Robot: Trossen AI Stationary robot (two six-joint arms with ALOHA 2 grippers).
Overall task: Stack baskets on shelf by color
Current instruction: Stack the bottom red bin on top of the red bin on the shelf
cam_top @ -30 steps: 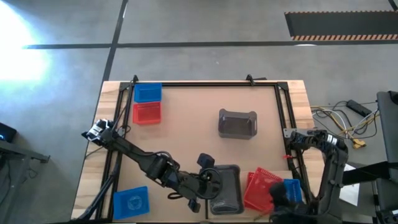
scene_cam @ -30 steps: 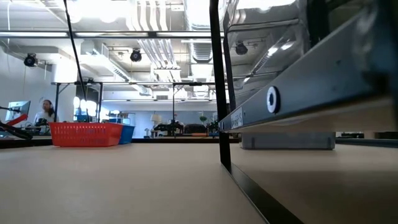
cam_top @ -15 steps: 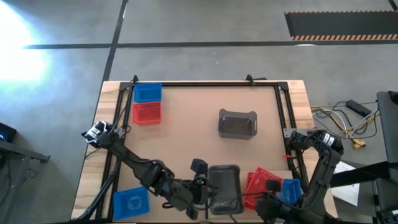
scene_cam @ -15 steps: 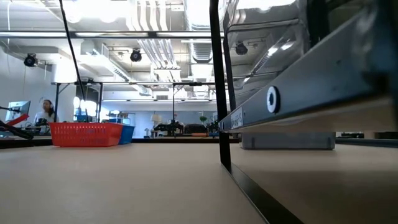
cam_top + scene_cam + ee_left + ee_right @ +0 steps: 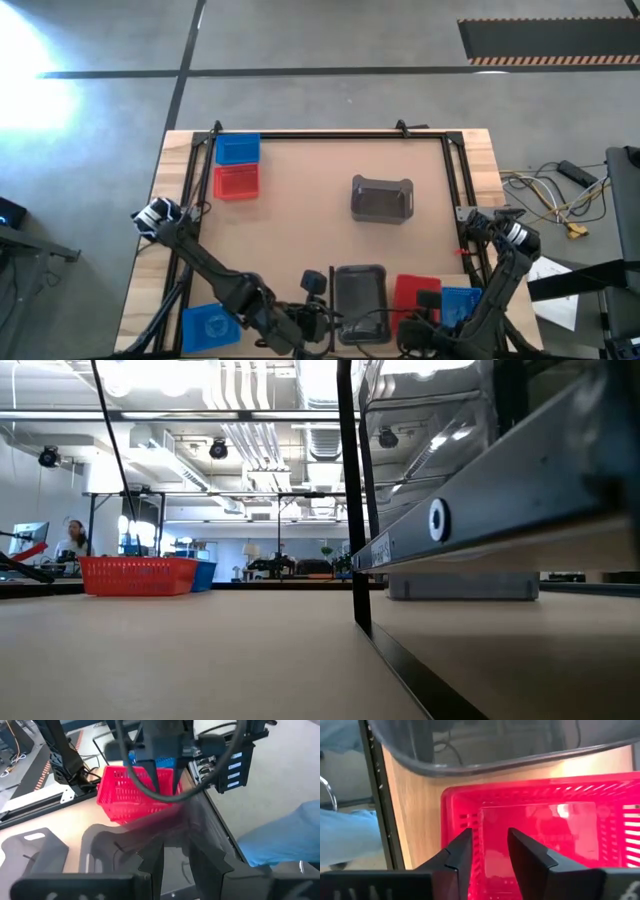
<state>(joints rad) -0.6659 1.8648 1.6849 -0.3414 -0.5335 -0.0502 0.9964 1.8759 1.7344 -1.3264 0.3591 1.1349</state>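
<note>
The counter (image 5: 470,160) carries a black metal frame (image 5: 330,134), and inside the frame lies the shelf (image 5: 300,230), a flat pale panel.

Two dark arms reach in along the near edge. The left arm (image 5: 200,260) crosses from the left side to the near middle, and the right arm (image 5: 505,270) bends down at the right side.

Seven baskets show in the high view: two grey, two red and three blue. One grey basket (image 5: 382,198) stands alone right of the shelf's centre, and nothing can be seen in it. The second grey basket (image 5: 360,300) sits at the near edge, between the two hands. Just to its right lies a red basket (image 5: 412,295), and a blue basket (image 5: 462,302) lies touching that one's right side. At the far left corner a blue basket (image 5: 238,149) lies just beyond a red basket (image 5: 236,182). The third blue basket (image 5: 211,325) lies at the near left, inside the frame.

The left hand (image 5: 175,865) hovers over the near grey basket, its fingers slightly apart with nothing between them. The right hand (image 5: 489,851) is over the inside of the near red basket, its fingers (image 5: 462,851) slightly spread.
</note>
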